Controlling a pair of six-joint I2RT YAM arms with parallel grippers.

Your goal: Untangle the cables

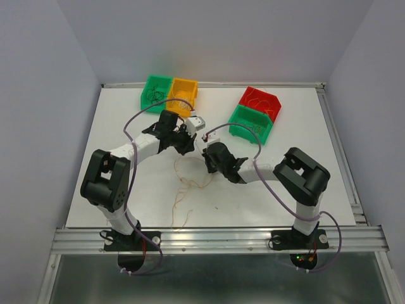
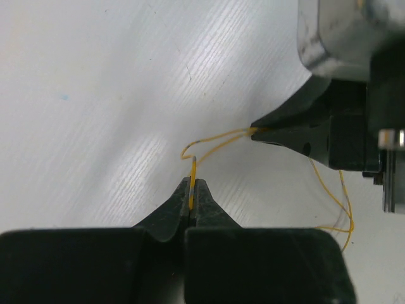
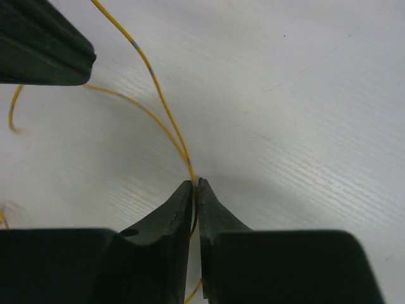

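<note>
A thin yellow cable (image 2: 193,170) runs between my two grippers just above the white table. My left gripper (image 2: 193,182) is shut on one end of it. My right gripper (image 3: 195,183) is shut on the same yellow cable (image 3: 152,73) a short way along. In the top view the left gripper (image 1: 192,139) and right gripper (image 1: 205,152) nearly touch at the table's middle. A loose tangle of thin tan and whitish cables (image 1: 186,183) trails toward the near edge. The right gripper's fingers (image 2: 285,130) show in the left wrist view.
A green bin (image 1: 155,92) and an orange bin (image 1: 183,94) stand at the back left, and a red bin (image 1: 261,101) and a green bin (image 1: 251,124) at the back right, each holding thin strands. Purple arm cords arc above the table.
</note>
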